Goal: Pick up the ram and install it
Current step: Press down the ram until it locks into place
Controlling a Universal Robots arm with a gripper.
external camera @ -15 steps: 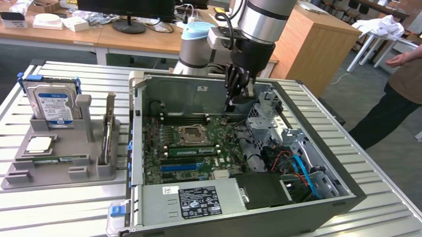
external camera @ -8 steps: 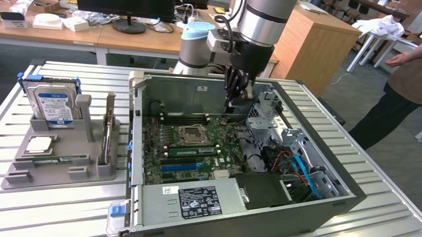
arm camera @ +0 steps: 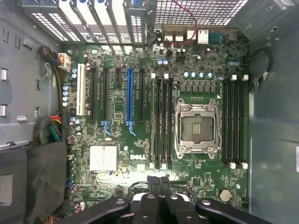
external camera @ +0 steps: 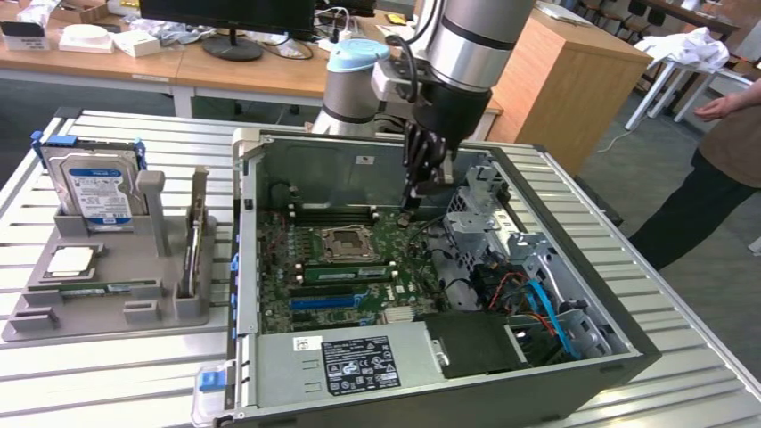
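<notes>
Closed black gripper [external camera: 416, 198] low inside open grey computer case [external camera: 356, 174], near its back wall and silver drive cage [external camera: 476, 214]; free room over green motherboard [arm camera: 117, 177]. Thin green ram stick [external camera: 192, 250] stands on edge in grey holder [external camera: 71, 316] on slatted tabletop [external camera: 119, 374], apart from case.

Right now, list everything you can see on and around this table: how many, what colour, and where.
table: one, silver slats, under everything
computer case: one, dark grey, open, on the table
motherboard: one, green, inside the case
processor socket: one, silver, empty, on the motherboard
power supply: one, grey with a black label, near end of the case
holder: one, grey, at the exterior view's left of the case
hard drive: one, blue-and-white, upright in the holder
processor chip: one, silver, flat in the holder
ram: one stick on edge in the holder, possibly a second lying flat
person: one, at the exterior view's right edge
arm: one, silver and blue, above the case
claw: one, black, shut, inside the case over the motherboard
</notes>
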